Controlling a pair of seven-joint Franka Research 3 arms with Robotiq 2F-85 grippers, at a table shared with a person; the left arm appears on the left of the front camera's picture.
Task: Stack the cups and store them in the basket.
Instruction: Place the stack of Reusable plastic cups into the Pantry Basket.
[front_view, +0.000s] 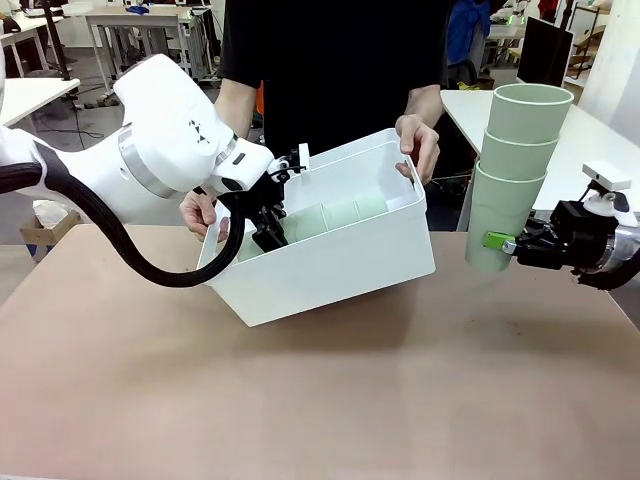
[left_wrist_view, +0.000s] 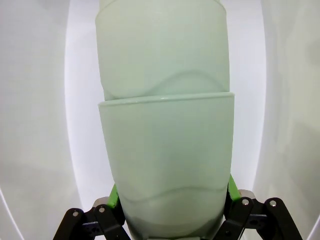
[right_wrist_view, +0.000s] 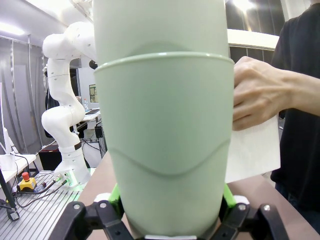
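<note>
Mint-green cups, two stacks. Stack one (front_view: 340, 213): lying on its side inside the basket (front_view: 330, 270), three nested sections countable from the front; the left wrist view shows two of its cups (left_wrist_view: 165, 150), one sleeved in the other, with white basket wall (left_wrist_view: 30, 125) on both sides.

Left end effector (front_view: 272, 232): one, reaching into the basket from the left; fingers closed on the stack's lowest cup, green pads (left_wrist_view: 114, 197) pressed to either flank.

Stack two (front_view: 510, 170): three cups nested upright, rims up, held in the air at the right, clear of the table (front_view: 300, 400) and apart from the basket.

Right end effector (front_view: 500, 242): one, coming in from the right; clamped on the bottom cup of stack two (right_wrist_view: 165, 125), a pad on each side.

White plastic basket: one, at centre, tipped so its mouth opens up and to the left; whether its low corner touches the table cannot be told.

Person's hands: two; one (front_view: 420, 145) gripping the basket's far right rim, also seen from the right wrist (right_wrist_view: 260, 95) on the white wall (right_wrist_view: 255, 150); the other (front_view: 200, 212) at the basket's left end, behind the left arm.

Brown table: one.
</note>
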